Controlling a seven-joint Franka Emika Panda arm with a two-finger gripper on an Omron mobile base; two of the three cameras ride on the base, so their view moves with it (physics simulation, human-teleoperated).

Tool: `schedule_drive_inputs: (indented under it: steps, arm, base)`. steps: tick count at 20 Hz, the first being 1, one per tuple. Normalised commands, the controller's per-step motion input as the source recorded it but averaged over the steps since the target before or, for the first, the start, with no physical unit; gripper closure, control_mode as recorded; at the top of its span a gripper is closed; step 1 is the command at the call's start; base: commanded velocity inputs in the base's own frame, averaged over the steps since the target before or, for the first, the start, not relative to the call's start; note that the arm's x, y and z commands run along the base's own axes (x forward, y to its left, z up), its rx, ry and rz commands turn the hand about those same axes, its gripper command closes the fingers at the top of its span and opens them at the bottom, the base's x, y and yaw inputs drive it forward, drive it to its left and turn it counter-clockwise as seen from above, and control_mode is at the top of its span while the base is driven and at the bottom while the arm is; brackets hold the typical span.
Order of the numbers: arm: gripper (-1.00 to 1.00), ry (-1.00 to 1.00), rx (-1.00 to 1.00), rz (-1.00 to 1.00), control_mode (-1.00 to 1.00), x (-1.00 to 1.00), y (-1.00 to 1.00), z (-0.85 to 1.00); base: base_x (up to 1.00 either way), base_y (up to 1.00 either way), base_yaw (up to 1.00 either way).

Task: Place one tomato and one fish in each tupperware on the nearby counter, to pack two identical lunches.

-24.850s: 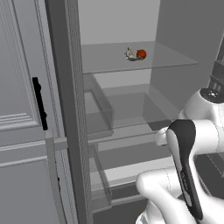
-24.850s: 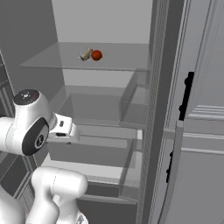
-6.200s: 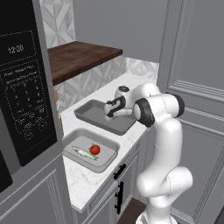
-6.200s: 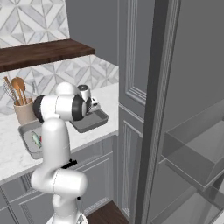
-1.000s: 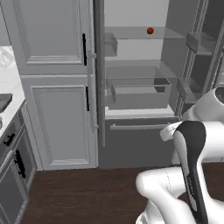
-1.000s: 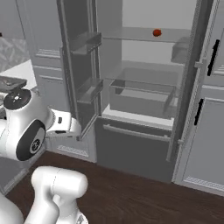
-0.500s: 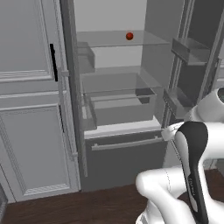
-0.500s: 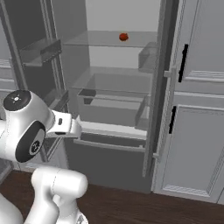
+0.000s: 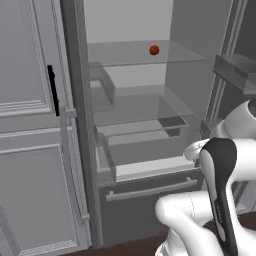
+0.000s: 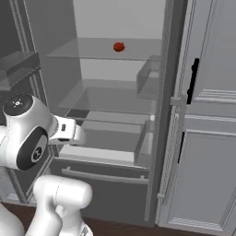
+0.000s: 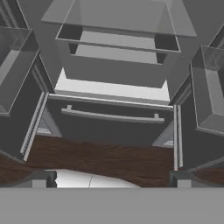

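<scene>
Just one tomato [image 9: 154, 50] on the top glass shelf [image 9: 125, 56] of the open fridge [image 9: 140, 135], plus one drawer [image 9: 150, 192] down low.

An open fridge [image 9: 135, 120] stands ahead, its glass shelves [image 10: 106, 99] stacked above a clear drawer [image 9: 145, 142] and a bottom drawer with a long bar handle [image 11: 111, 116]. Grey panelled cabinet doors [image 10: 207, 138] with black handles [image 9: 51, 90] flank it. Dark wooden floor [image 11: 105, 159] runs below.
</scene>
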Motion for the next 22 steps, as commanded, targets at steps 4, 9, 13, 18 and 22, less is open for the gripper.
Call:
schedule_drive_inputs:
  steps: [4,9,13,18,22]
  arm:
    - [-1.00,0.00,0.00,0.00,1.00,0.00,0.00,0.00]
    - [-1.00,0.00,0.00,0.00,1.00,0.00,0.00,0.00]
    - [-1.00,0.00,0.00,0.00,1.00,0.00,0.00,0.00]
    - [-1.00,-0.05,0.00,0.00,-1.00,-0.02,0.00,0.03]
    - [-1.00,-0.47,-0.04,0.00,-1.00,-0.09,0.00,0.41]
  base:
    - [0.85,0.00,-0.17]
    - [0.86,0.00,-0.09]
    - [0.15,0.00,0.00]
    - [0.00,0.00,0.00]
    - [0.00,0.00,0.00]
